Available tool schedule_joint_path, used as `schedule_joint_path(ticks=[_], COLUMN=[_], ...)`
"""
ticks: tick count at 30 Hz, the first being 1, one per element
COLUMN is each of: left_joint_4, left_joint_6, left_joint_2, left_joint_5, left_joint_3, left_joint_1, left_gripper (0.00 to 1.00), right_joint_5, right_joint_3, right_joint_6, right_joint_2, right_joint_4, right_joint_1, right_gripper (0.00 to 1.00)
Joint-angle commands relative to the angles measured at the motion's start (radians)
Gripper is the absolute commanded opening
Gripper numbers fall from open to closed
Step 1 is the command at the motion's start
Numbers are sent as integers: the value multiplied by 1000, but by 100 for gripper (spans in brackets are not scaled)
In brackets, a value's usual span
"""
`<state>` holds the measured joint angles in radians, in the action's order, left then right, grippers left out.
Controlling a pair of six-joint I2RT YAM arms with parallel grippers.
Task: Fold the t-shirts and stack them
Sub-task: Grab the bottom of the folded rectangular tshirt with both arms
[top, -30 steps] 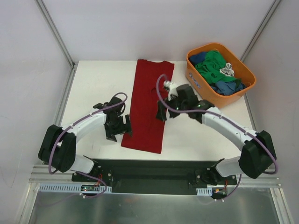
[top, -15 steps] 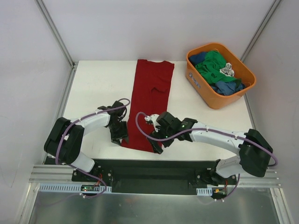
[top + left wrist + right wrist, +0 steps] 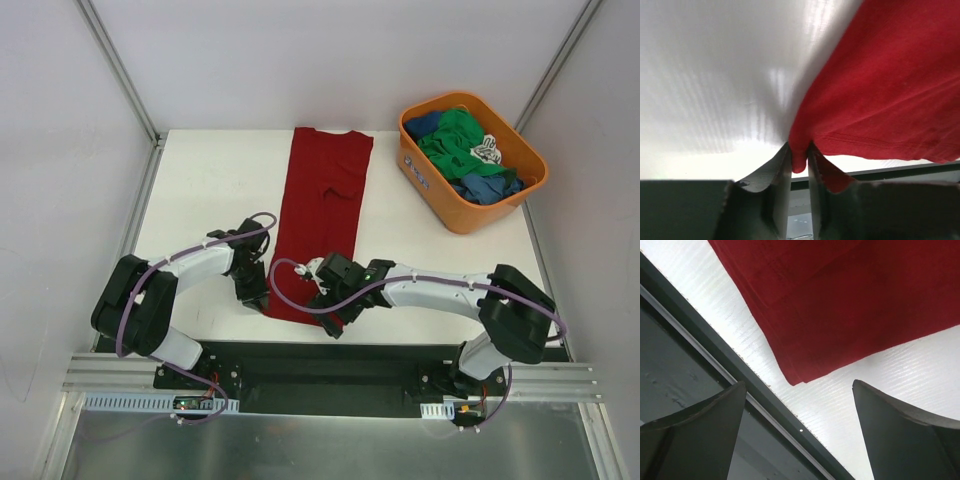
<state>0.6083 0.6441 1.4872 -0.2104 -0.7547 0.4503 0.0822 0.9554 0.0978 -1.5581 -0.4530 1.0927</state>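
1. Left jaws were clamped on the near-left hem corner of the dark red t-shirt point(image 3: 880, 90), which lay lengthwise on the table point(image 3: 210, 190).
2. Right jaws hung wide open over the near-right corner, gripping nothing.
3. Looked like hem pickup to me. Next, right drops and pinches, then both carry the hem toward the collar.
4. Far right, green and blue t-shirts point(image 3: 460, 140) sat in the orange tub point(image 3: 445, 215).
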Motion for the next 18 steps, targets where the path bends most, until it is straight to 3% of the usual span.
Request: schedule_joint_path(ticks=[1,3,8,11,15,18], left_joint_4=[16,18,18,18,18,30], left_joint_6=[9,6,5,15,40,75], left_joint_2=[33,48,41,24,-16,-68], left_joint_5=[19,16,5,0,-20,-38], left_joint_3=[12,3,5,15,44,83], left_joint_1=[2,2,2,2,2,2], left_gripper=[11,0,0,0,0,0], right_joint_5=[-114,-111,-104,-101,-91,-53], right_joint_3=[36,42,48,51,33,3], right_joint_6=[43,63,86,89,72,59], right_joint_2=[-23,-46,-82,-103,-103,-60], right_joint_4=[10,17,45,40,28,27], right_joint_1=[41,52,87,93,99,111], right_gripper=[91,87,80,66,37,20])
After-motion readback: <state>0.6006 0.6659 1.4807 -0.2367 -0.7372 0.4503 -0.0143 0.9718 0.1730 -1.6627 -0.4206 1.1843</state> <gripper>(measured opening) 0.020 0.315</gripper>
